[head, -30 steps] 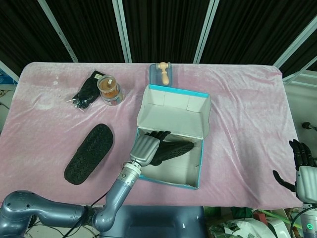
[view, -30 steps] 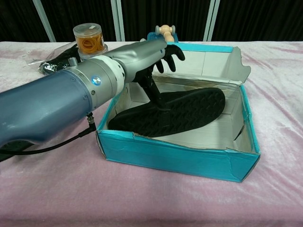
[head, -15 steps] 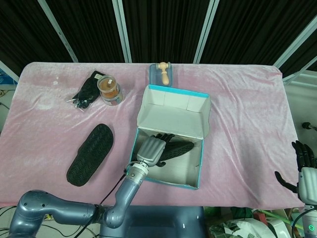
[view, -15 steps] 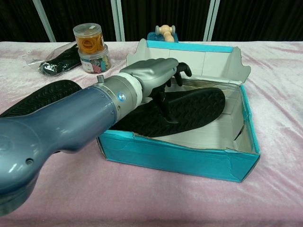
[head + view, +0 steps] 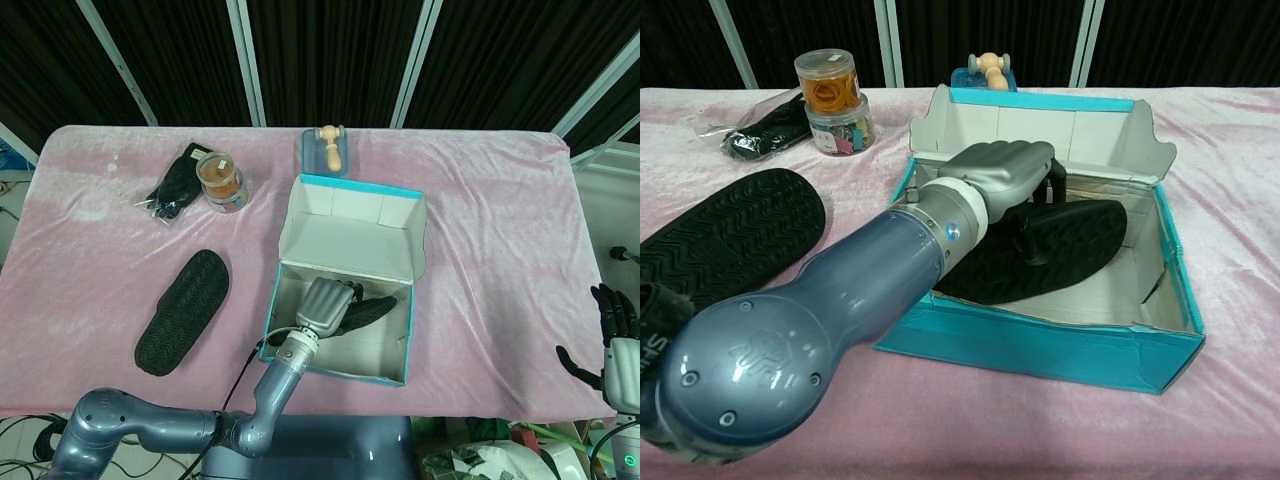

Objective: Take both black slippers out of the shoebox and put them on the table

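A teal shoebox (image 5: 412, 330) (image 5: 1060, 345) stands mid-table with its lid flap up at the back. One black slipper (image 5: 378, 308) (image 5: 1070, 245) lies inside it. My left hand (image 5: 325, 303) (image 5: 1005, 175) reaches into the box from the front left, its dark fingers curled down over the slipper's strap and gripping it. The other black slipper (image 5: 183, 312) (image 5: 735, 235) lies sole-up on the pink cloth to the left of the box. My right hand (image 5: 612, 335) hangs off the table's right edge, fingers spread and holding nothing. It does not show in the chest view.
A stack of clear jars (image 5: 222, 180) (image 5: 830, 85) and a black bagged item (image 5: 172, 190) sit at the back left. A wooden mallet (image 5: 330, 148) lies on a blue tray behind the box. Pink cloth (image 5: 500, 220) covers the table.
My left hand has pushed further into the box and closed over the slipper's strap. The box and slipper have shifted a little to the right. The right hand has barely moved.
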Motion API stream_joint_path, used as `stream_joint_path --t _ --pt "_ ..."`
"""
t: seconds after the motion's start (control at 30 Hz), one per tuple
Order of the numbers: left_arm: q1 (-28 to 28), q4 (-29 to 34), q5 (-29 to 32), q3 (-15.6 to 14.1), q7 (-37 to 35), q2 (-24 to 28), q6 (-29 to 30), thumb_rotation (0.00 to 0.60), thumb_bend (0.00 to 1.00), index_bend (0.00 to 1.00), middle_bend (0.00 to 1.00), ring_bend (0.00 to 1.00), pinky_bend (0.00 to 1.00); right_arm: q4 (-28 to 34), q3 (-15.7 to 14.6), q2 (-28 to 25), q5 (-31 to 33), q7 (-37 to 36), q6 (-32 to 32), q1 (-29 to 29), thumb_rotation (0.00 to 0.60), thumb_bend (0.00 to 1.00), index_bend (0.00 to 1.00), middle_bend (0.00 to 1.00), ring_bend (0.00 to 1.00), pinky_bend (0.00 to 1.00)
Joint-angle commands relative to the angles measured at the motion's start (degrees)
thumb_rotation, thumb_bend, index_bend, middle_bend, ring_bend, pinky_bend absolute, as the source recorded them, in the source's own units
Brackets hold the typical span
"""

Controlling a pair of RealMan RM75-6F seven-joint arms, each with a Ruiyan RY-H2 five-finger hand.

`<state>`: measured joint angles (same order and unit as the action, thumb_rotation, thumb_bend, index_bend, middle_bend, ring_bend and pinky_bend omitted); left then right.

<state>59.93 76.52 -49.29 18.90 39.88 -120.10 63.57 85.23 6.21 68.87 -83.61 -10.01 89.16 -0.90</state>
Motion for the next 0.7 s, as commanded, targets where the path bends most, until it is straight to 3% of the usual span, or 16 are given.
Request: stream_joint_path --t 0.03,0.33,0.47,0.7 --pt "-2.35 1.89 -4.62 -0.34 -7.65 0.96 0.50 0.600 0.23 0.50 0.58 0.55 0.73 -0.23 0.07 0.06 0.11 -0.22 -0.21 -0.06 0.600 0.14 0.08 0.05 0.01 0.22" --pt "-7.77 12.77 -11.01 0.43 -21.90 7.18 0.71 0.600 0.23 0.50 0.59 0.55 0.73 -0.36 0.32 0.18 -0.21 -0.07 -0.80 -0.73 0.600 0.14 0.08 0.05 0.01 0.22" --pt "-10.46 15.91 -15.82 0.03 -27.38 8.81 3.90 0.600 0.23 0.50 0.58 0.55 0.73 -0.29 0.44 0.15 -0.24 -0.07 -0.81 -0.85 0.600 0.14 0.08 0.05 0.01 0.22" --pt "-16.96 24.77 -21.53 -1.06 -22.56 15.98 15.11 0.600 0.23 0.48 0.57 0.54 0.73 -0.62 0.56 0.30 -0.21 -0.16 -1.35 -1.26 0.600 0.14 0.08 0.05 0.01 0.22"
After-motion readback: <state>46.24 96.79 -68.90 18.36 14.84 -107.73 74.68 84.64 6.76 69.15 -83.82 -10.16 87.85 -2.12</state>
